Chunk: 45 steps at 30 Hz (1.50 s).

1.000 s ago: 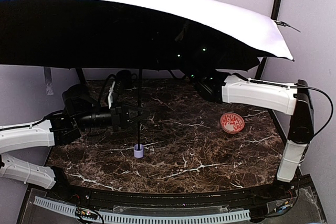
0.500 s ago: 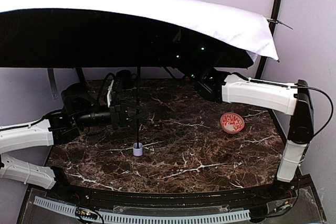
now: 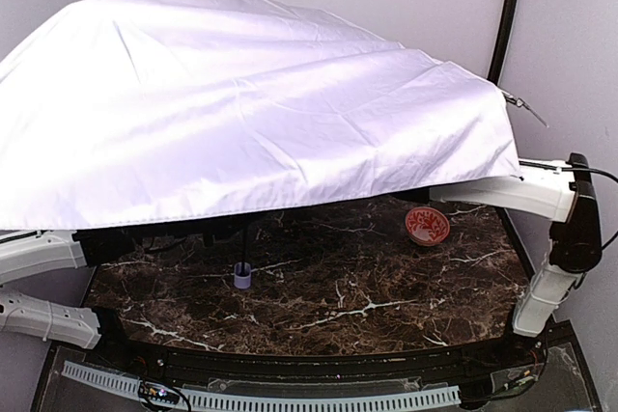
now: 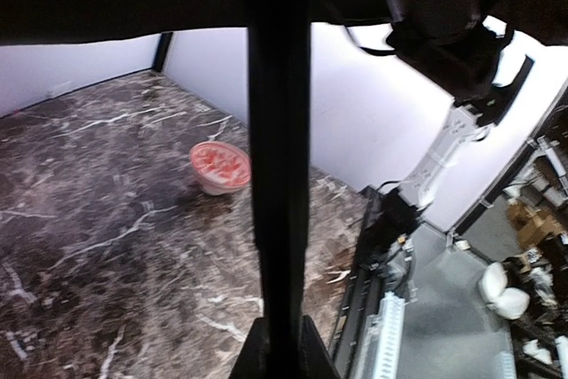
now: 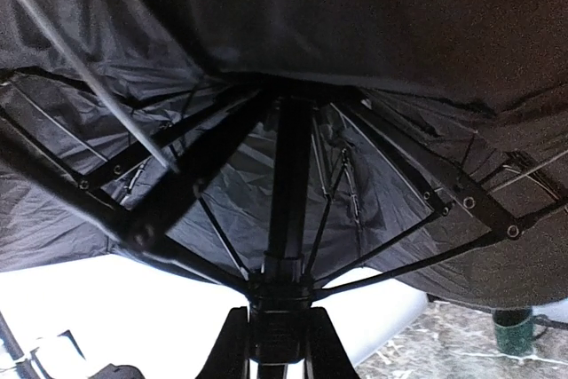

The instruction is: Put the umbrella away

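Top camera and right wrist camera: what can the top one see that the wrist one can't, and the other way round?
Only the top camera shows the shiny outside of the pale lavender-white folding umbrella, spread wide open, and the small red-patterned bowl. Only the right wrist camera shows the umbrella's black lining underneath, the thin dark ribs fanning out from the middle, and the right end effector gripping there. Both show the umbrella and a bit of the dark marble table.

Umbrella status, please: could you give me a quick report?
Left gripper shut on umbrella shaft. Right gripper shut at its runner. Canopy open, hiding both grippers in top view. Red-patterned bowl apart, right side.
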Available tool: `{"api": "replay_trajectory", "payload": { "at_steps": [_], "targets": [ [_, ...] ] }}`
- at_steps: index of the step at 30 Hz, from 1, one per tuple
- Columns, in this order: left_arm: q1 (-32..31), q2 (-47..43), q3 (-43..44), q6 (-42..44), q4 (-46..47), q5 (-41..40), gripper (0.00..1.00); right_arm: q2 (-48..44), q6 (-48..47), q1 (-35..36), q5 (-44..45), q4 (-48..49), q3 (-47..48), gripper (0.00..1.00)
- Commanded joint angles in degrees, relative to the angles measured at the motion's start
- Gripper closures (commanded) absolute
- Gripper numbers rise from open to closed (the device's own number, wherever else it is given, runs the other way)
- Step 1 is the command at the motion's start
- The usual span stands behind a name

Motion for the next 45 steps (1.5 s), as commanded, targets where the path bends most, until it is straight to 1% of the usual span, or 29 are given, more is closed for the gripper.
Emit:
{"api": "replay_trajectory", "payload": {
  "at_steps": [1, 5, 8, 10, 11, 12, 13, 15, 17, 23, 27, 29, 30, 32, 33, 39, 40, 41, 42, 43, 44, 45],
  "targets": [
    [0.7, -3.2, 6.46, 3.68, 7.84, -8.56, 1.0, 2.33, -6.29, 3.78, 0.69, -12.2, -4.79, 0.85],
    [0.7, -3.33, 6.43, 3.3, 8.3, -9.46, 1.0, 3.13, -5.66, 4.68, 1.5, -11.86, -5.72, 0.81],
    [0.7, -2.91, 6.5, 4.1, 8.51, -9.79, 1.0, 3.93, -4.28, 4.82, 1.72, -11.1, -6.22, 0.79],
    [0.7, -2.73, 6.0, 4.33, 8.37, -10.6, 1.0, 4.06, -3.71, 4.92, 3.5, -11.16, -6.25, 0.76],
    [0.7, -2.77, 5.5, 4.37, 8.42, -11.31, 1.0, 3.97, -3.47, 4.99, 5.06, -11.27, -6.29, 0.74],
    [0.7, -2.87, 4.87, 4.31, 8.43, -12.11, 1.0, 3.75, -3.18, 5.07, 6.44, -11.15, -6.37, 0.69],
    [0.7, -3.02, 4.27, 4.29, 8.38, -12.95, 1.0, 3.47, -3.08, 5.16, 8.0, -11.05, -6.3, 0.66],
    [0.7, -2.99, 3.28, 4.73, 7.91, -14.3, 1.0, 2.99, -3.24, 5.29, 10.84, -11.04, -5.7, 0.62],
    [0.7, -2.75, 2.72, 5.61, 6.62, -15.04, 1.0, 2.72, -3.88, 5.47, 12.79, -10.85, -4.69, 0.61],
    [0.7, -2.9, 1.4, 5.44, 3.07, -17.2, 1.0, 4.28, -4.46, 5.65, 11.64, -13.78, 2.17, 0.57],
    [0.7, -2.4, 1.86, 6.13, -0.48, -19.41, 1.0, 5.89, -5.21, 5.62, 12.79, -15.68, 6.54, 0.57],
    [0.61, -2.13, 2.09, 6.69, -1.77, -20.01, 1.0, 6.82, -5.71, 5.61, 13.42, -16.22, 8.45, 0.6],
    [0.61, -2.03, 2.26, 7.03, -2.21, -19.96, 1.0, 7.42, -5.75, 5.64, 13.95, -16.75, 9.49, 0.65],
    [0.61, -2.09, 2.41, 7.25, -2.93, -20.17, 1.0, 8.62, -5.95, 5.62, 15.33, -18.98, 12.07, 0.78],
    [0.61, -2.23, 2.38, 7.48, -3.04, -20.15, 1.0, 9.18, -5.94, 5.62, 15.7, -19.94, 13.17, 0.81],
    [0.61, -3.09, 2.09, 9.19, -3.37, -19.46, 1.0, 10.59, -5.31, 5.33, 16.45, -22.97, 16.84, 0.89],
    [0.61, -3.13, 2.06, 9.41, -3.47, -19.2, 1.0, 10.66, -5.15, 5.22, 16.1, -23.14, 17.05, 0.92],
    [0.61, -3.23, 2.02, 9.69, -3.45, -18.78, 1.0, 10.65, -5.14, 5.19, 15.14, -23.15, 17.31, 0.97],
    [0.61, -3.25, 2.13, 10.0, -3.47, -17.98, 1.0, 10.68, -4.99, 5.1, 13.9, -23.35, 17.75, 1.0],
    [0.61, -3.32, 2.12, 10.37, -3.41, -16.9, 1.0, 10.58, -4.43, 4.96, 12.94, -23.38, 18.09, 1.0],
    [0.61, -3.44, 2.16, 10.59, -3.21, -15.57, 0.96, 10.27, -3.84, 4.8, 11.44, -22.86, 17.99, 1.0],
    [0.61, -3.81, 1.85, 10.34, -2.49, -14.59, 0.84, 9.88, -2.96, 4.57, 9.69, -21.86, 17.6, 1.0]
  ]
}}
